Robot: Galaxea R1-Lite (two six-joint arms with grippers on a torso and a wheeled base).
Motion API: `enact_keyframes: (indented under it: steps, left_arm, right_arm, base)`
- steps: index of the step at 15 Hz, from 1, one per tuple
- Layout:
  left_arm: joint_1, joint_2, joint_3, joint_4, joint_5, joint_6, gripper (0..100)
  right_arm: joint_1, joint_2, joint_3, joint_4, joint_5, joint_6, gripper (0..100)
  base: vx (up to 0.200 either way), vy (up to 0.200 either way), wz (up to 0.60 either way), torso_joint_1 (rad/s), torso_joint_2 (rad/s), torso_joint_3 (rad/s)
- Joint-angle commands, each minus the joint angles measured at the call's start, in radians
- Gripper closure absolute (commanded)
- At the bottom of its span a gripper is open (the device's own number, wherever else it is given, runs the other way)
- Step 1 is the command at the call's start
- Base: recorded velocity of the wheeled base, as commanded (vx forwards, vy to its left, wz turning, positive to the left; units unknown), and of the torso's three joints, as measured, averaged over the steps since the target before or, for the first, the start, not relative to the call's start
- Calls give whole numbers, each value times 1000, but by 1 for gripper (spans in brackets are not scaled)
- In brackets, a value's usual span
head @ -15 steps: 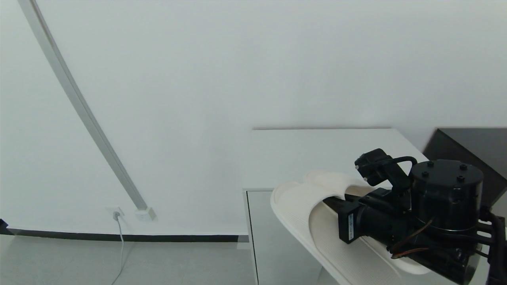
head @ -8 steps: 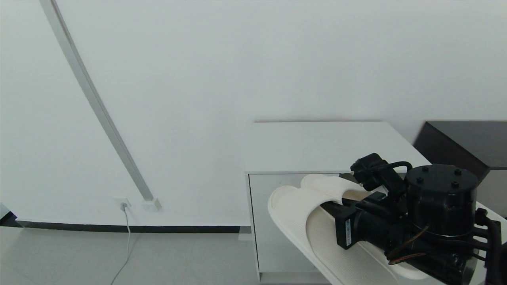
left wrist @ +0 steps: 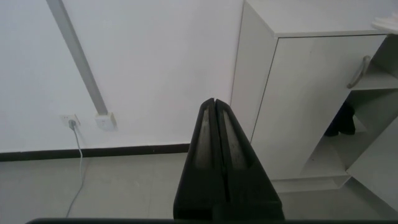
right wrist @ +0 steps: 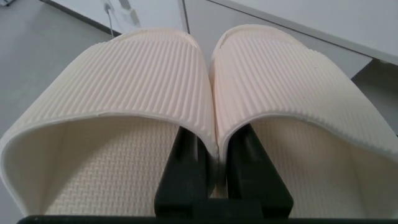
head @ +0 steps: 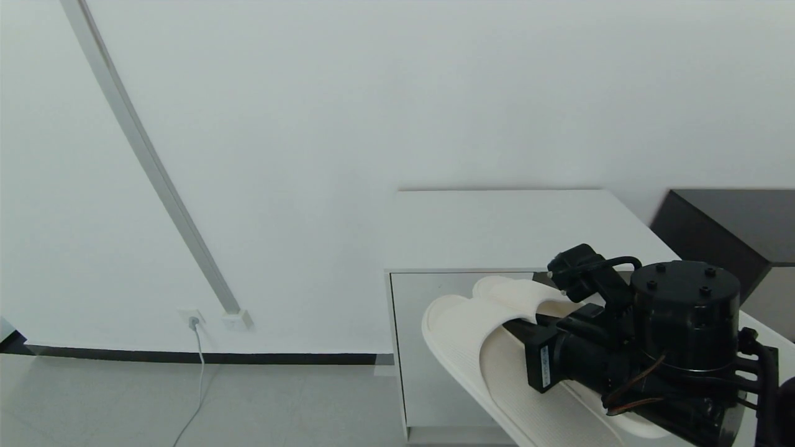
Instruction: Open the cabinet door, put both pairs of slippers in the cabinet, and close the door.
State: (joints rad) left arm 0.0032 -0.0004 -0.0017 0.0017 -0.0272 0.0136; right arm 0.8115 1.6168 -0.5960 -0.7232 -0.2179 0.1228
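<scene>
Compared with a second ago, your head view takes in more of the white box-shaped cabinet (head: 497, 223) beyond your right pincer (right wrist: 214, 149), which clamps the touching inner uppers of the cream ribbed foam slippers (right wrist: 155, 68), probably light and floppy, while your left pincer (left wrist: 215, 109) sits closed.

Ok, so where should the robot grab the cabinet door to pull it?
Best at the slim bar handle near the door's upper corner. It stands upright and off the panel, so come straight at the front and close the gripper across its middle. The left gripper is free but shut, so it should open first.
</scene>
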Motion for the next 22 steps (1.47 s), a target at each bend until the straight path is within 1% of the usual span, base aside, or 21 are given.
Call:
enact_keyframes:
  steps: [1,3,6,19,22]
  left_arm:
    - [0,0,0,0,0,0,100]
    - [0,0,0,0,0,-1,100]
    - [0,0,0,0,0,-1,100]
    - [0,0,0,0,0,-1,100]
    - [0,0,0,0,0,-1,100]
  right_arm:
    - [0,-2,5,-1,0,0,100]
    - [5,-8,7,-1,0,0,100]
    - [25,-25,7,2,-28,0,100]
    - [44,-15,8,-2,-29,5,100]
    - [43,-15,10,-1,-35,8,100]
  base:
    - [0,-200,0,7,2,2]
    - [0,-200,0,-20,2,2]
    - [0,-200,0,6,6,4]
    - [0,-200,0,4,3,2]
    - [0,0,0,0,0,0]
